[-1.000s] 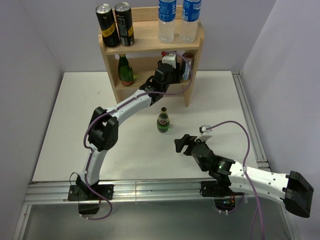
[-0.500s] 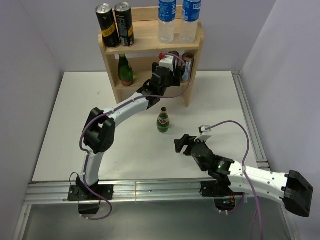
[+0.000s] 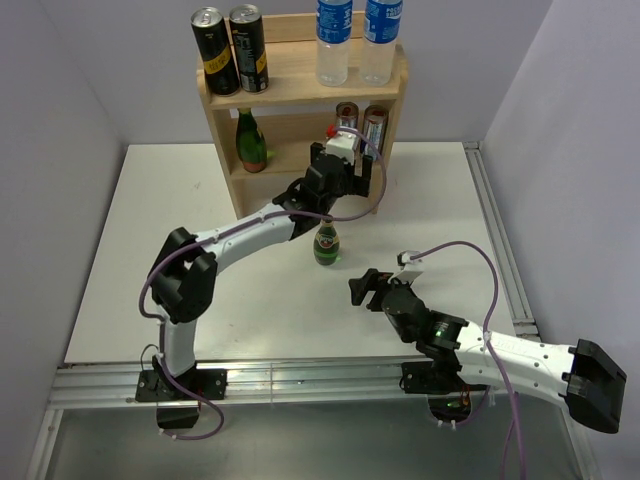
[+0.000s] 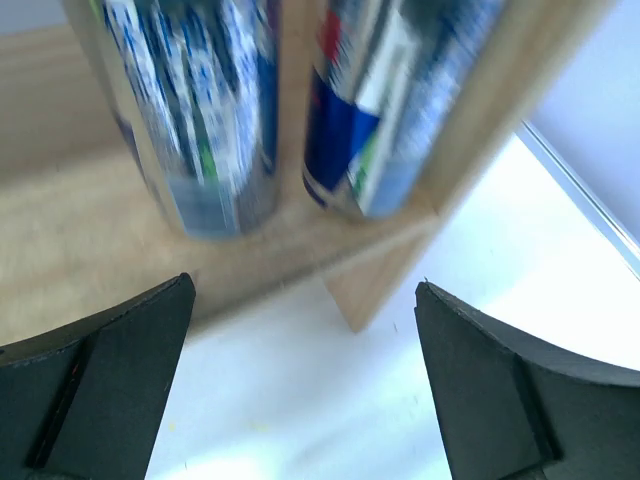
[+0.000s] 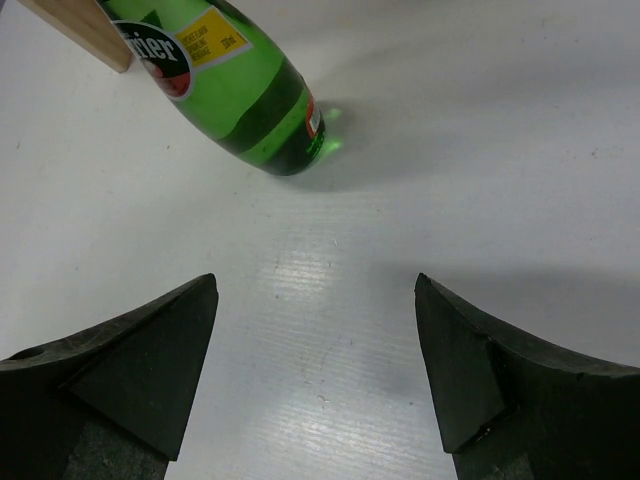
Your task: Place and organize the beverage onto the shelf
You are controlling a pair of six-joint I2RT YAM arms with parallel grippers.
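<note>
The light-wood shelf stands at the back of the table. Two black cans and two water bottles stand on its top tier. The middle tier holds a green bottle on the left and two blue-and-silver cans on the right. My left gripper hangs open and empty just in front of those cans, close to the shelf's right post. Another green bottle stands upright on the table. My right gripper is open and apart from that bottle.
The white table ends in a metal rail on the right and another along the near edge by the arm bases. Grey walls close in the left, right and back. My left arm stretches over the table toward the shelf.
My left gripper has opened, let go of a can on the middle tier and drawn back out of the shelf. The right arm has not moved.
</note>
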